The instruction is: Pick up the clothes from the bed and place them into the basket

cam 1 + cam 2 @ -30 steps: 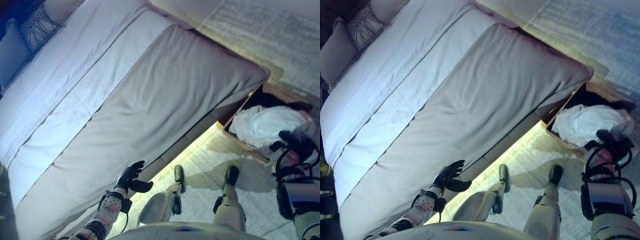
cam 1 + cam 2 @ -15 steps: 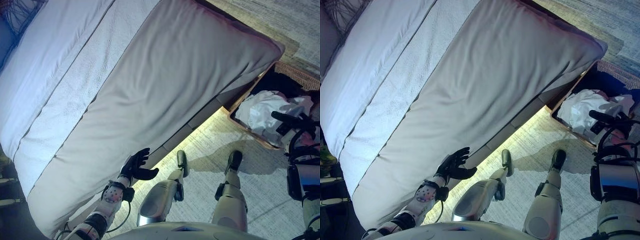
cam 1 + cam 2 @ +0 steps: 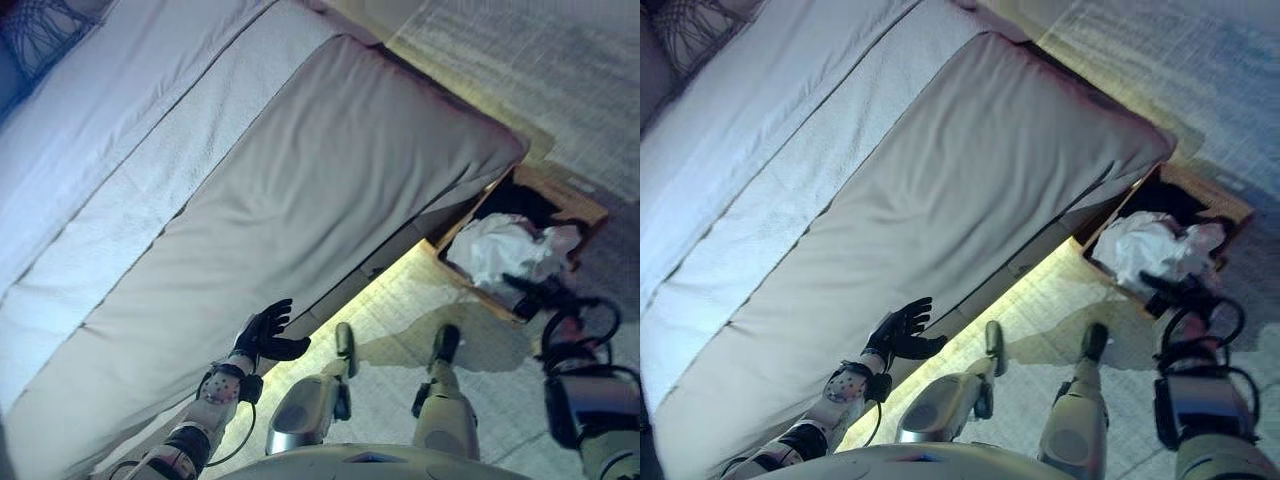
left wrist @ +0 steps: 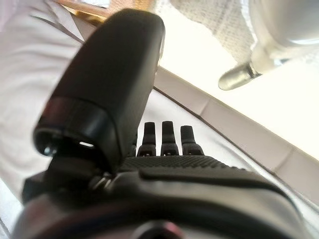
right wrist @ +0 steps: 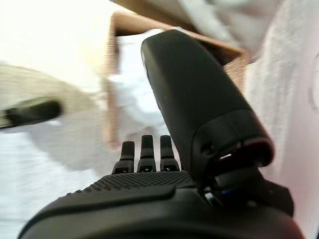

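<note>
White clothes lie bunched in a brown basket on the floor by the foot corner of the bed. The bed's grey cover is bare. My left hand is open and empty beside the bed's near edge; in its wrist view its fingers are straight. My right hand is open and empty, just at the basket's near rim; in its wrist view its fingers are straight, with the basket and white cloth past them.
A patterned pillow lies at the bed's head end. A light woven rug covers the floor between the bed and me. A lit strip runs under the bed's near side.
The camera has shifted, so the whole scene sits differently. My right hand has opened near the basket's rim. My left hand stays open by the bed's edge.
</note>
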Available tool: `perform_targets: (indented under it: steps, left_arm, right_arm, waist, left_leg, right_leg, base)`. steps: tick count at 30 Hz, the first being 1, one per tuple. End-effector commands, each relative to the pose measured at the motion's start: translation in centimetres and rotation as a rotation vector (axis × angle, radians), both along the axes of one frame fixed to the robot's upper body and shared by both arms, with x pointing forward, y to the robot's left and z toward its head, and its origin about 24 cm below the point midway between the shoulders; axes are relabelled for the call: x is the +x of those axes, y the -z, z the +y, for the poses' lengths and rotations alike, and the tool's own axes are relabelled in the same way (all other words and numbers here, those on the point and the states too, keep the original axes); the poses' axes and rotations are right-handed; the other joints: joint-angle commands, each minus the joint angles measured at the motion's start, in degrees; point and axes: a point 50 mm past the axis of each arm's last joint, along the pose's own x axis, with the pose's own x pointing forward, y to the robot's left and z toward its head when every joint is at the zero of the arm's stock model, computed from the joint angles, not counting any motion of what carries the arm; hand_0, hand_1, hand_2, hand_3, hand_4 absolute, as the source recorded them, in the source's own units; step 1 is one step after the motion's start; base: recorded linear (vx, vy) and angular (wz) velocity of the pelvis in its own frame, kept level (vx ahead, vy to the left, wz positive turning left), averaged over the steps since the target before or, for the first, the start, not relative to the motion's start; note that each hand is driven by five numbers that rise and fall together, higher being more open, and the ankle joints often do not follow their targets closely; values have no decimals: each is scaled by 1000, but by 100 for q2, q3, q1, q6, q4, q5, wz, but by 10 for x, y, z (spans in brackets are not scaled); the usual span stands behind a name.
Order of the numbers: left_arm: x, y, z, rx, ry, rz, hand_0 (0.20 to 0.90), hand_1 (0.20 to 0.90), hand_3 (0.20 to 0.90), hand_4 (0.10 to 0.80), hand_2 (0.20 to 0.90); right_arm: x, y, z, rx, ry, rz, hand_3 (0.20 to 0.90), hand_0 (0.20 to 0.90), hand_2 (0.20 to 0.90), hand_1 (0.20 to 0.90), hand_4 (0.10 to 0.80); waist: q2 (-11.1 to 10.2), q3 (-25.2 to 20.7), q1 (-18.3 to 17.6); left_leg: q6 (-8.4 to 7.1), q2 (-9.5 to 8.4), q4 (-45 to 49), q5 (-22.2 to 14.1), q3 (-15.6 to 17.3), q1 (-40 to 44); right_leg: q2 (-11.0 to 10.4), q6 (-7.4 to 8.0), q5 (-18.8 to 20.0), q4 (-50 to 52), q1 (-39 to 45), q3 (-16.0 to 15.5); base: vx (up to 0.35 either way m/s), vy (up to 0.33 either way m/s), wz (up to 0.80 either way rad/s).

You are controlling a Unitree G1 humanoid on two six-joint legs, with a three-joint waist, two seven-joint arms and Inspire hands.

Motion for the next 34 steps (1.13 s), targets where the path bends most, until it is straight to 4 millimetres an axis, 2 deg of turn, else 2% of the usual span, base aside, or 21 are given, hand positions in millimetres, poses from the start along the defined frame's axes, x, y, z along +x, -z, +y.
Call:
perform_targets:
  steps: [1,4,5,7,11,15,20,27,34]
  left_arm:
    - [-13,7,20,104,0,20,900,900,900,800,900]
    - [-25,16,17,140,18,69,900,900,900,800,900]
    - [-27,17,16,142,17,74,900,900,900,800,900]
    - [-37,24,13,140,12,123,900,900,900,800,900]
    - [-47,31,12,131,-7,174,900,900,900,800,900]
    - [-52,36,10,138,9,224,900,900,900,800,900]
    - [-57,40,12,163,47,290,900,900,900,800,900]
    - [-59,42,14,113,-13,337,900,900,900,800,900]
    - [-66,45,13,114,3,373,900,900,900,800,900]
  right_arm:
    - [-46,34,23,59,-2,63,900,900,900,900,800]
    - [-84,58,46,163,-9,180,900,900,900,900,800]
    - [-88,60,48,170,-12,193,900,900,900,900,800]
    - [-116,73,66,206,-94,297,900,900,900,900,800]
    - [-141,83,85,226,-233,403,900,900,900,900,800]
    - [-158,89,100,251,-299,488,900,900,900,900,800]
    - [-157,88,99,228,-341,508,900,900,900,900,800]
    - [-154,87,95,172,-380,520,900,900,900,900,800]
    - [-153,86,94,148,-384,526,900,900,900,900,800]
  waist:
    - [-433,-846,31]
    - [-581,-1090,-40]
    - [-595,-1116,-47]
    - [-701,-1292,-148]
    - [-790,-1414,-277]
    - [-846,-1509,-403]
    - [-823,-1554,-467]
    - [-799,-1597,-503]
    - [-813,-1609,-452]
  left_leg:
    - [-136,93,25,-105,62,52]
    - [-121,182,4,-147,118,274]
    - [-119,189,4,-154,124,300]
    - [-100,244,4,-203,214,487]
    - [-69,265,4,-272,290,668]
    - [-36,260,4,-347,325,827]
    - [-31,260,4,-375,336,929]
    - [-18,256,4,-404,360,987]
    - [0,236,4,-421,297,1018]
  right_leg:
    - [-77,16,-332,462,385,270]
    - [10,1,-387,467,589,353]
    - [20,-2,-395,468,613,365]
    - [89,-15,-447,497,772,452]
    - [147,-26,-527,546,904,599]
    - [172,-18,-574,565,1023,718]
    - [151,-2,-595,572,1095,760]
    - [124,16,-616,564,1148,756]
    - [132,5,-627,532,1225,723]
  base:
    - [113,11,-7]
    - [137,56,-17]
    - [153,92,-14]
    - [151,104,-14]
    - [62,77,-21]
    - [35,79,-20]
    - [22,52,-11]
    - [5,23,-1]
    - [0,0,0]
